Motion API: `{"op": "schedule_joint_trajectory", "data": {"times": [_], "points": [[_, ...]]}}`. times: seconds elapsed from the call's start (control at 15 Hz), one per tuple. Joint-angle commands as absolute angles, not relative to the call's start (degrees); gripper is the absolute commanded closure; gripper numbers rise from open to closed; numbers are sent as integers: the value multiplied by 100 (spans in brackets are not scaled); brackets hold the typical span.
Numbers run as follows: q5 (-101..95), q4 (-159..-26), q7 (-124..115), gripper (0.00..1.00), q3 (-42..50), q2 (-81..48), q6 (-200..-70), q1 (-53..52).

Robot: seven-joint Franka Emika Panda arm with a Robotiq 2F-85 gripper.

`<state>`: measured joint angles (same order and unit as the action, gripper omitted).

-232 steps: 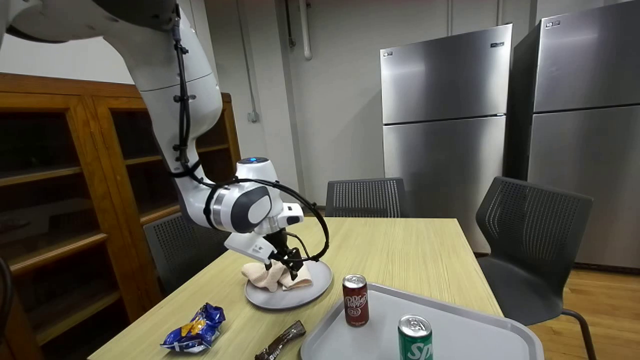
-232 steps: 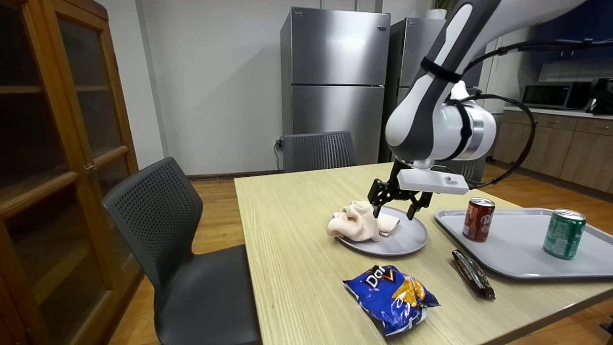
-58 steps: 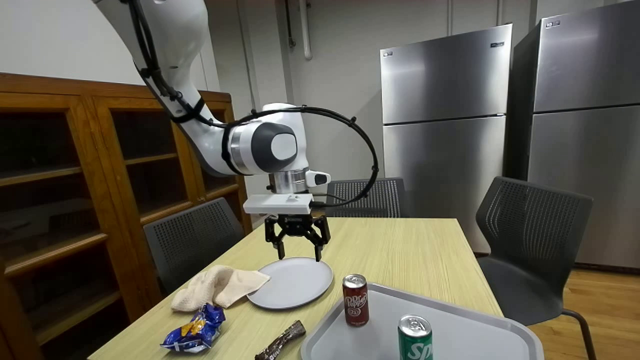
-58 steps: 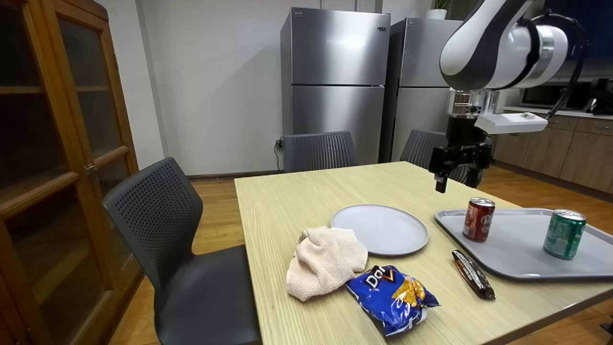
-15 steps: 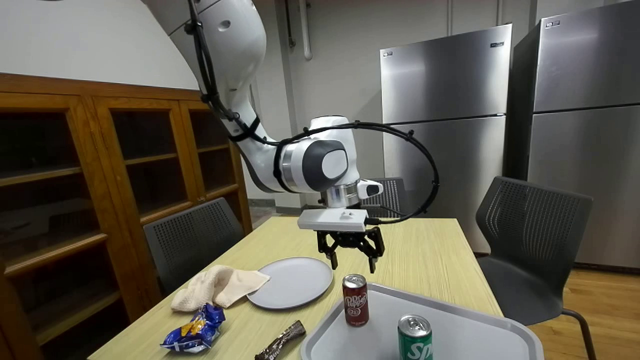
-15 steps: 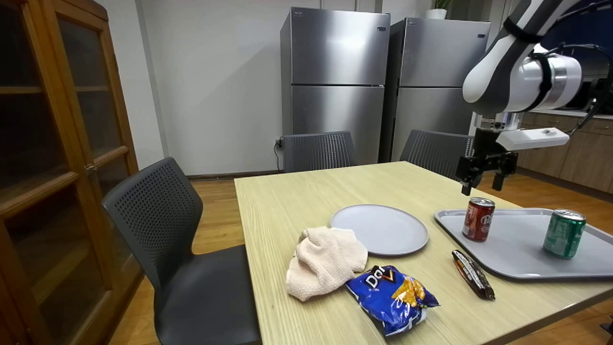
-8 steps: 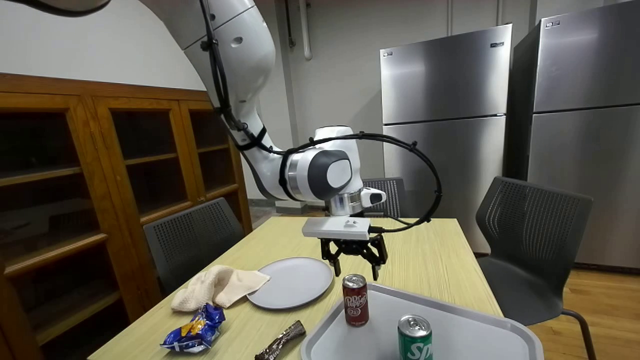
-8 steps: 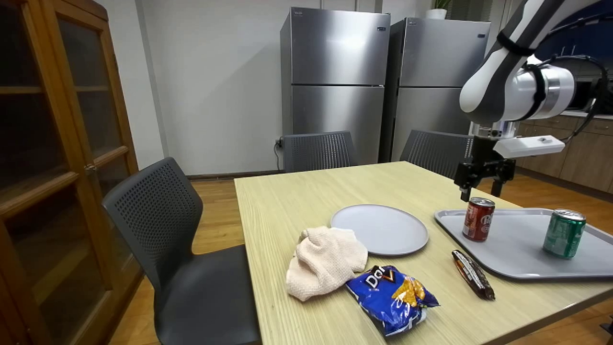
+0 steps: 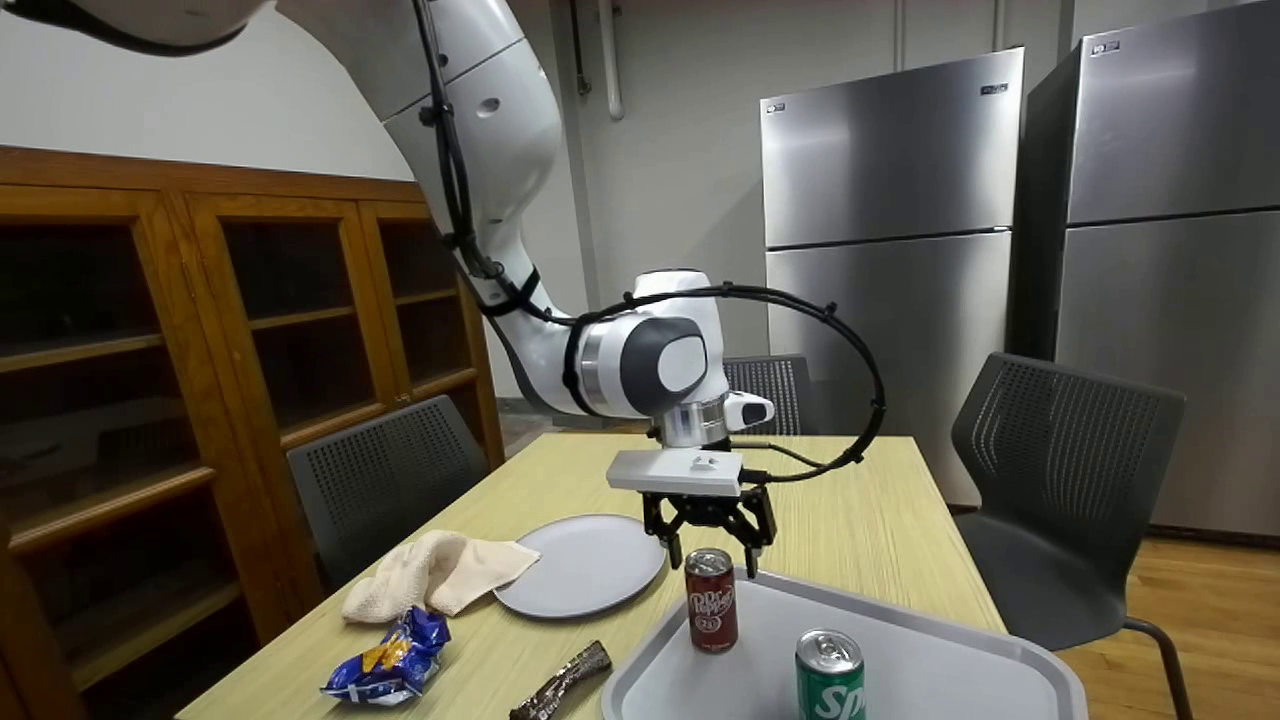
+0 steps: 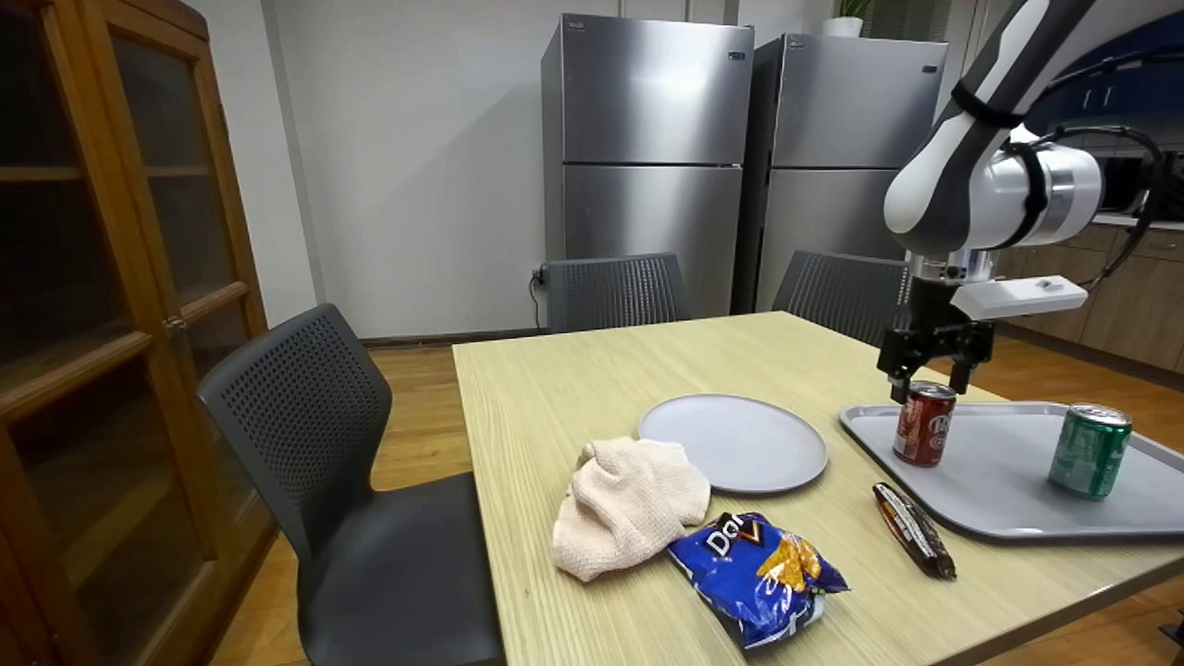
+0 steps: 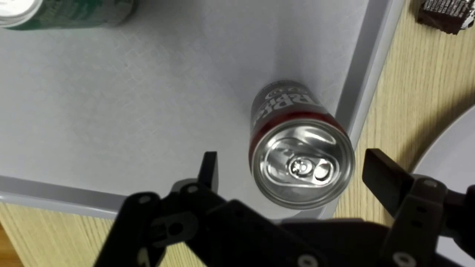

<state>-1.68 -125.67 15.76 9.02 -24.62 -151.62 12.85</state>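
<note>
Downward wrist view, exteriors sharing table (image 10: 573,388)

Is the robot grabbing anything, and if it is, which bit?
Nothing is held. The gripper is open: in the wrist view its jaws straddle the Dr Pepper can, with gaps showing on both sides.

White arm (image 9: 512,135) slants down from top edge in both exterior views, bent at wrist (image 9: 660,368). Black gripper (image 9: 714,568) hangs beneath, pointing downward. Fingers (image 11: 386,181) stand wide apart, facing each other, one per side in wrist view, tips roughly level.
</note>
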Motion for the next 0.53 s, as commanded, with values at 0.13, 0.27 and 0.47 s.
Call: {"op": "schedule_joint_trajectory", "data": {"times": [0.13,0.27,0.47], "points": [[-228,-12459,1659,0,808,-2581,-15152,1415],[-240,-12458,1661,0,810,-2599,-15139,1414],[-252,-12484,1668,0,809,-2600,-15190,1411]]}}
